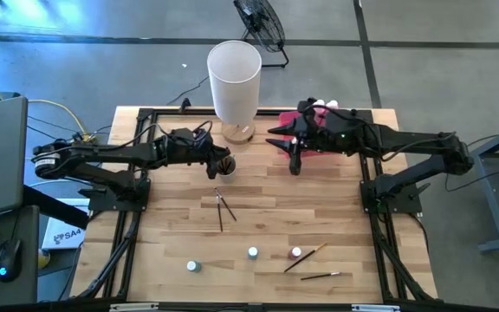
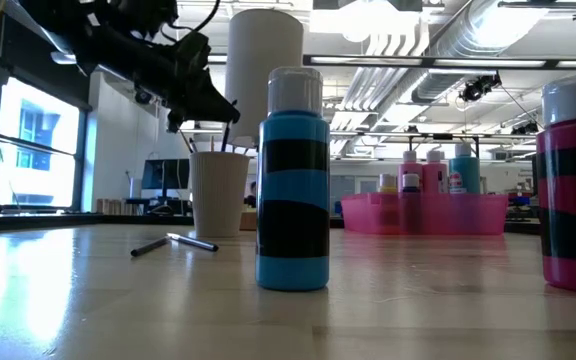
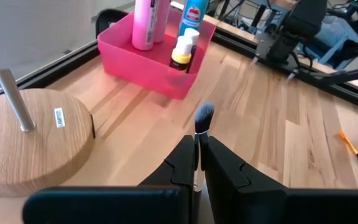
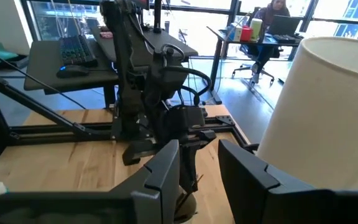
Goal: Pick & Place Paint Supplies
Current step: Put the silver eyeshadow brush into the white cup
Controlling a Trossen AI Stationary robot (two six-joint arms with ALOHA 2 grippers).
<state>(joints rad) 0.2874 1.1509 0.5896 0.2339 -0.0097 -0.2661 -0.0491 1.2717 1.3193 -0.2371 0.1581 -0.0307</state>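
At table centre toward 12 o'clock, left gripper [image 3: 197, 163] pinching a paintbrush [image 3: 202, 118], right gripper [image 4: 197, 163] spread, at 1 o'clock beside pink tray [image 1: 319, 143].

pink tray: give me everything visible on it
The pink tray is a translucent pink plastic bin, rectangular, open-topped, with low straight walls. It sits flat on the wooden table at the far edge, under the right arm in the high view, beside the round wooden base of the tall white cylinder without touching it. Inside stand upright paint bottles: two pink ones, a teal one and two small ones. Neither gripper touches it.
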